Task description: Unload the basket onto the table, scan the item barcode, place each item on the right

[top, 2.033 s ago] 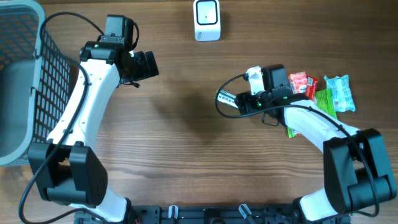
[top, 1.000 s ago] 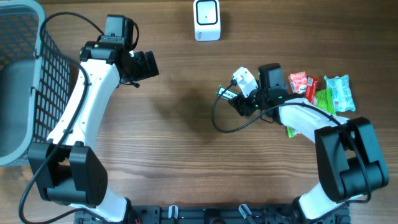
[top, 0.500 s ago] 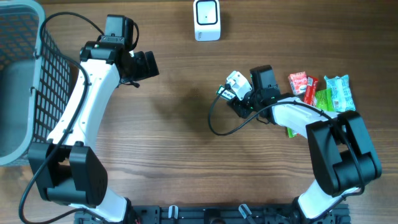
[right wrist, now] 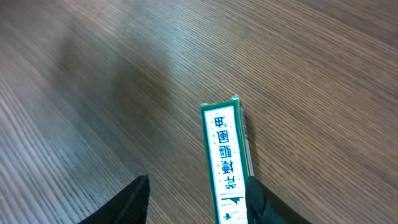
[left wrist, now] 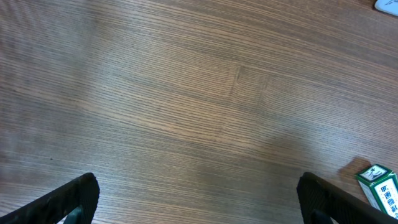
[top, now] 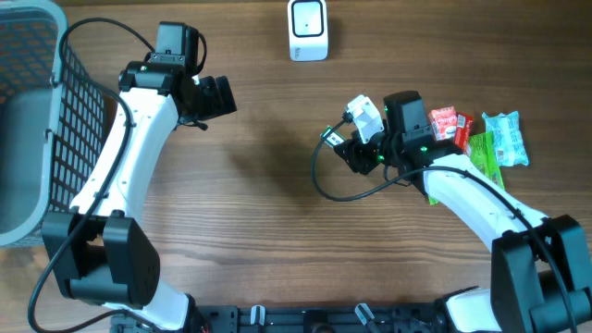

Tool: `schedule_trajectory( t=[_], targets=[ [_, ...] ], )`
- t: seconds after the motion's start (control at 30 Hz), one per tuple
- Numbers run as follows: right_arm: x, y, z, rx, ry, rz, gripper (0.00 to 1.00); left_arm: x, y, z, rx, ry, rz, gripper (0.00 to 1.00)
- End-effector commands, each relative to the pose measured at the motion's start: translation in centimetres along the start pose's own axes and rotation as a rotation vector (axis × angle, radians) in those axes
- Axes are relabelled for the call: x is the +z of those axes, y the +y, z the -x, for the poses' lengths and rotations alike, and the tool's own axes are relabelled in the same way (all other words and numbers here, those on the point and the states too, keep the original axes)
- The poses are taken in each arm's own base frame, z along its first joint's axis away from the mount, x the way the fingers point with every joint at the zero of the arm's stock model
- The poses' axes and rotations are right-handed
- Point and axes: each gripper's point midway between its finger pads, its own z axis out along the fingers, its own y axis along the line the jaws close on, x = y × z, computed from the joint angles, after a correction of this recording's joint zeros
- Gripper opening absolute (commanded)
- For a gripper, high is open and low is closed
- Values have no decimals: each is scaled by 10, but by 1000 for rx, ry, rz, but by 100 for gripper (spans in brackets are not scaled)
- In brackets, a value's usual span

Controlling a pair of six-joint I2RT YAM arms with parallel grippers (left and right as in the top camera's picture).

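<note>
Right claw: jaws part open. The box, green and white with printed characters, runs lengthwise between them and out past the tips. It lies against the finger on the right of my wrist view. A clear gap separates it from the other finger, so it is not clamped from both sides. I cannot tell whether the box rests on the table or hangs just above it.

Position of the box, from overhead: right of the table's centre, at the tip of my right claw, with only its green end showing. It sits below and to the right of the scanner and well apart from it. The scanner is a white unit at the far edge. No barcode is readable on the face that shows.

Left claw: jaws spread wide, nothing in them, over bare wood left of centre. A corner of the box shows at the lower right edge of its wrist view.

Other items: a grey basket at the left edge. A cluster of packets, red, green and pale blue, lies at the right, near my right arm.
</note>
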Motion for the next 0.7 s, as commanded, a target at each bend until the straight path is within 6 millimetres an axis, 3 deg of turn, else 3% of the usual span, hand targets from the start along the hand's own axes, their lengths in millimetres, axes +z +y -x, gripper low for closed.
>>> schedule_trajectory(
  t=[0.0,0.23,0.37,0.5,0.67],
  targets=[
    [1,-12,-8,-83,43,-72,57,3,2,0,4,1,11,100],
    [31,-18,-35,-161,124,-43,65,3,2,0,4,1,11,100],
    [52,-24,-48,-153,144,-36,63,3,2,0,4,1,11,100],
    [59,-26,-51,-149,144,-36,39,3,2,0,4,1,11,100],
    [59,-30,-51,-154,146,-56,40,3,2,0,4,1,11,100]
  ],
)
